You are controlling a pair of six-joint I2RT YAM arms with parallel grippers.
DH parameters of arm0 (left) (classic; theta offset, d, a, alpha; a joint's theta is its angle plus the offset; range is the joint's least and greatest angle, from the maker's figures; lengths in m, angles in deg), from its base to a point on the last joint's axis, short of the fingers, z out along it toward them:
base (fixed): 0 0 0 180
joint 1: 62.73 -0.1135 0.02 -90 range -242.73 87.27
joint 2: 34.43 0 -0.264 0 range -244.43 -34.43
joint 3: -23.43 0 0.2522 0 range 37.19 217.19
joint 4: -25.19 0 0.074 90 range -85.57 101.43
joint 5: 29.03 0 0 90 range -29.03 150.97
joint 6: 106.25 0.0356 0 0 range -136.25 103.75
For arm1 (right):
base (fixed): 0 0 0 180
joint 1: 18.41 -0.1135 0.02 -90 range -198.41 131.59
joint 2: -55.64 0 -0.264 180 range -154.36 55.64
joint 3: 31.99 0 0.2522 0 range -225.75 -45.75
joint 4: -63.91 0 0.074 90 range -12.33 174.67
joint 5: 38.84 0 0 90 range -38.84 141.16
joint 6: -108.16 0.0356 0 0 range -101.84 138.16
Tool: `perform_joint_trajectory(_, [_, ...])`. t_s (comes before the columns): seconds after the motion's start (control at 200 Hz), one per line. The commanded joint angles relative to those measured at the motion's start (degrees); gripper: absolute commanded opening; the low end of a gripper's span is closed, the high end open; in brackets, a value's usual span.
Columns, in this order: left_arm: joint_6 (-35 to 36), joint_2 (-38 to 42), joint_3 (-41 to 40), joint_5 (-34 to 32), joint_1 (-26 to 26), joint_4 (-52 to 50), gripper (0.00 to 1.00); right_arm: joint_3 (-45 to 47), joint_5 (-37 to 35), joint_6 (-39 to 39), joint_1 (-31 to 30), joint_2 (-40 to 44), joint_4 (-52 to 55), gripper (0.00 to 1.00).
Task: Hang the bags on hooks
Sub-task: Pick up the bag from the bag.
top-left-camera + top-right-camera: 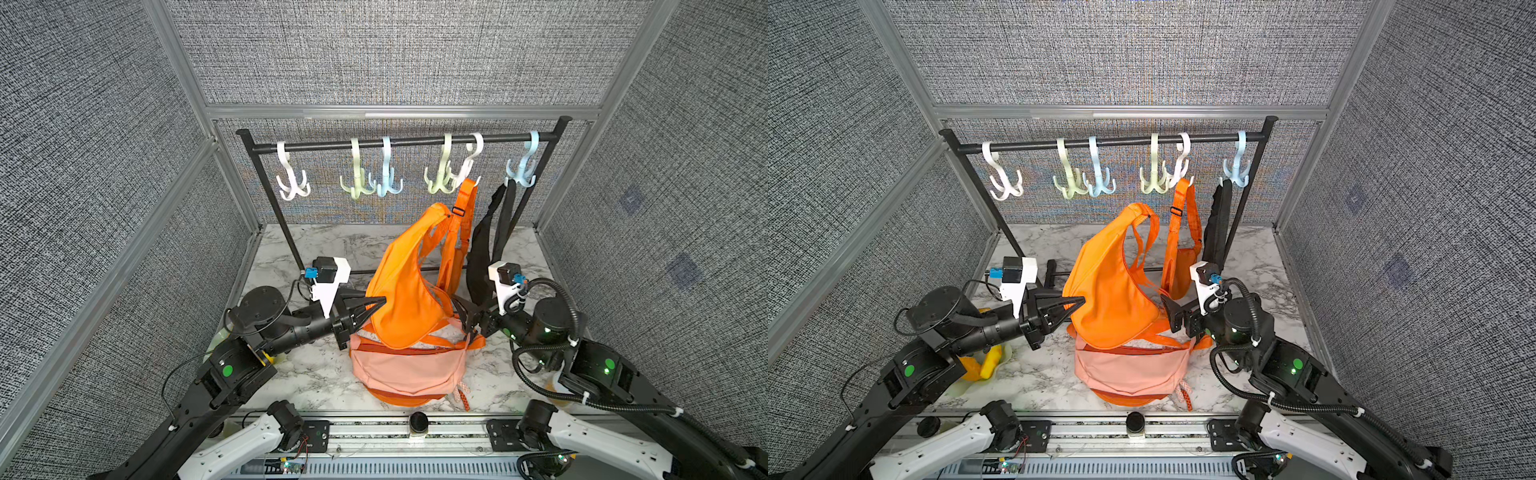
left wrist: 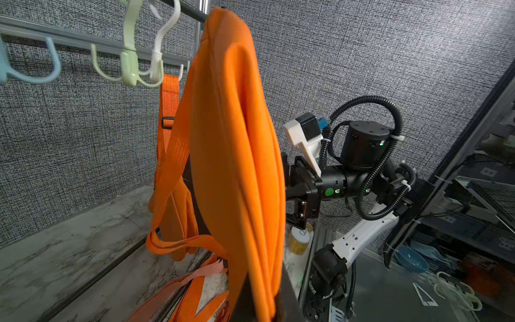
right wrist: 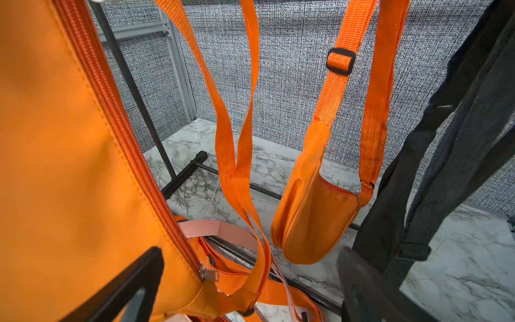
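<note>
**Operator:** State of the left pincer (image 1: 381, 300)?
**Technician:** Pressed together, pinching one edge of the large bright-orange fabric bag (image 1: 405, 286).
**Operator:** Right pincer (image 1: 1169, 313)?
**Technician:** Spread wide at the bag's opposite edge, gripping nothing.
**Operator:** Bag location?
**Technician:** Held upright above the pale pink fabric bag (image 1: 399, 370), which lies on the white marble-patterned surface (image 1: 316, 374). Its top is just below the pale green plastic hook (image 1: 444, 166) on the black metal rail (image 1: 407, 141), not yet hung. Beside it, a small orange strap pouch (image 1: 1177, 270) hangs from a white plastic hook (image 1: 1181, 162).
</note>
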Motion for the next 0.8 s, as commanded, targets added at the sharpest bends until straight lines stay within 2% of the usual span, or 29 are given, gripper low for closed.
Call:
perform_joint_trajectory(0.0, [1.34, 0.17, 0.81, 5.43, 0.07, -0.82, 0.0, -1.4, 4.45, -0.95, 1.72, -0.91, -1.02, 0.99])
perform_joint_trajectory(0.23, [0.69, 0.6, 0.33, 6.28, 0.01, -0.37, 0.0, -2.0, 9.69, -1.38, 4.59, -4.64, -8.1, 0.99])
perform_joint_trajectory(0.53, [-0.67, 2.44, -0.67, 6.1, 0.01, 1.19, 0.0, -4.44, 9.43, -0.82, 5.9, -13.74, -15.71, 0.99])
perform_joint_trajectory(0.65, [-1.03, 3.08, -1.32, 5.6, 0.01, 1.36, 0.0, -3.78, 8.04, 0.6, 7.35, -15.01, -20.76, 0.99])
perform_joint_trajectory(0.795, [-1.82, 4.46, -2.53, 5.35, 0.06, 2.28, 0.0, -3.5, 10.0, 2.28, 9.8, -15.95, -25.02, 0.99])
